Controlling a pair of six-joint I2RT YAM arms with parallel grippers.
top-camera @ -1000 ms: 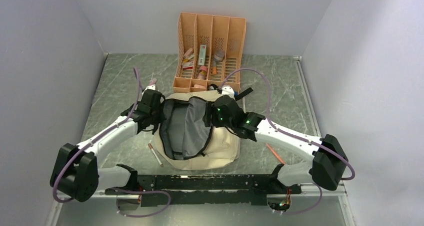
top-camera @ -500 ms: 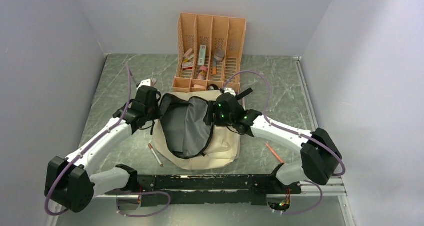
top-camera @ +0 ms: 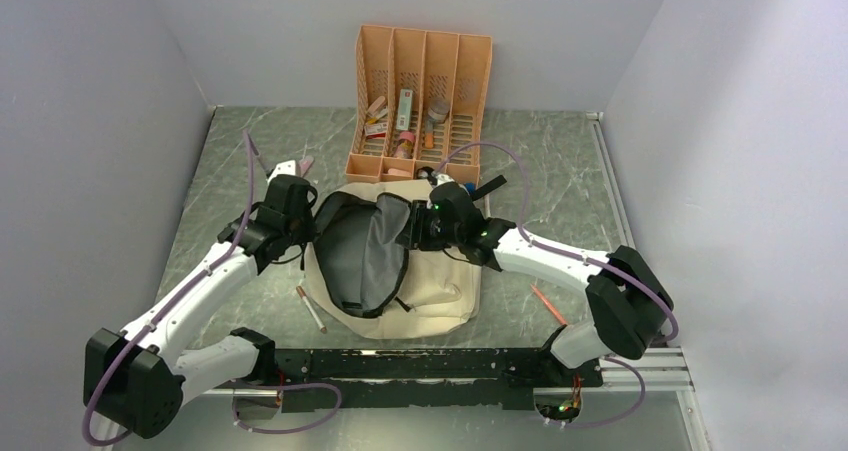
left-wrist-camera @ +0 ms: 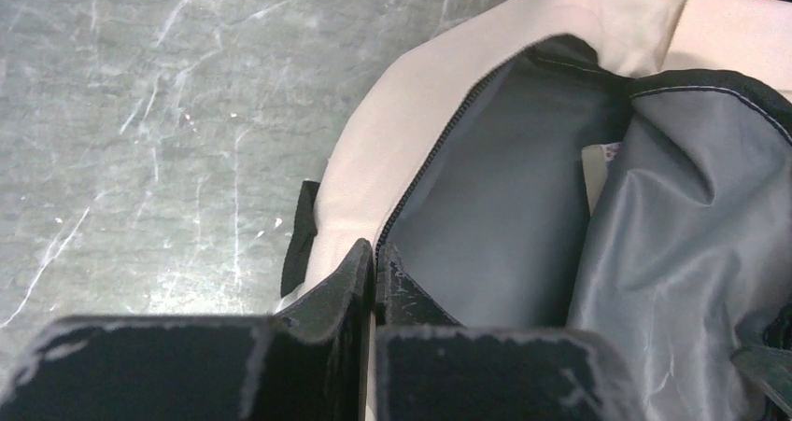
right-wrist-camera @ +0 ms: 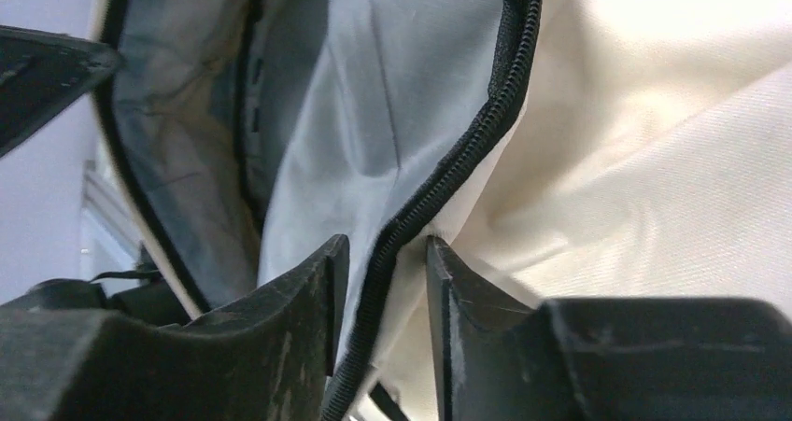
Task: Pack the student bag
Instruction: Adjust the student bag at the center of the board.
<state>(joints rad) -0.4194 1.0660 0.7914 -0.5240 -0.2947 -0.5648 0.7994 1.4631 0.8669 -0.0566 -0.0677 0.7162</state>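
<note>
1. Since a second ago, my left arm has risen a little higher over the grey marble table (top-camera: 590, 171). My right gripper (right-wrist-camera: 383, 253) has pulled its fingers closer.
2. The student bag (top-camera: 440, 293), big, soft cream cloth with a black zipper and grey lining, lies open in the table's middle.
3. My left gripper (left-wrist-camera: 374, 276) is pinched tight on the bag's left rim. The right fingers stand a little apart around the zipper edge.
4. If I pull hard, the thin rim could slip out. Then the mouth would flop shut.
5. The orange slotted plastic organiser (top-camera: 423, 71) sits just behind the bag, so lifting may bump it.
6. A thin white pen (top-camera: 311, 309) and an orange pencil (top-camera: 550, 306) lie on either side of the bag, close to my arms.
</note>
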